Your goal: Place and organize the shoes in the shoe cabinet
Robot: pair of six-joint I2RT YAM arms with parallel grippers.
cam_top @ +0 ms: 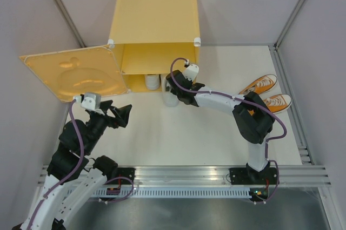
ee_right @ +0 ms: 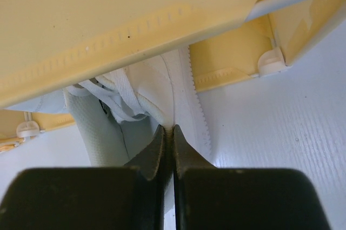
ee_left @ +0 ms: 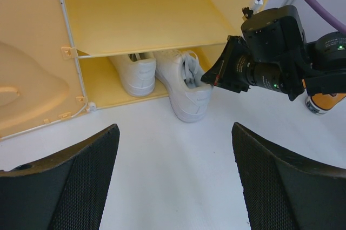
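One white sneaker (ee_left: 135, 73) sits inside the shoe cabinet (cam_top: 154, 14); our right hand (ee_right: 168, 130) pinches the second sneaker (ee_left: 186, 92) at its mouth; our left hand (ee_left: 174, 133) hangs open; the orange pair (cam_top: 260, 84) waits outside

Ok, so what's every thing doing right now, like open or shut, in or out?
Cabinet door, swung wide open.
First white shoe, upright inside the bottom compartment.
Second white shoe, halfway in, heel sticking out onto the table.
Orange shoes, both out on the table, side by side.
Right gripper, pinched shut on the second white shoe.
Left gripper, open, holding nothing.
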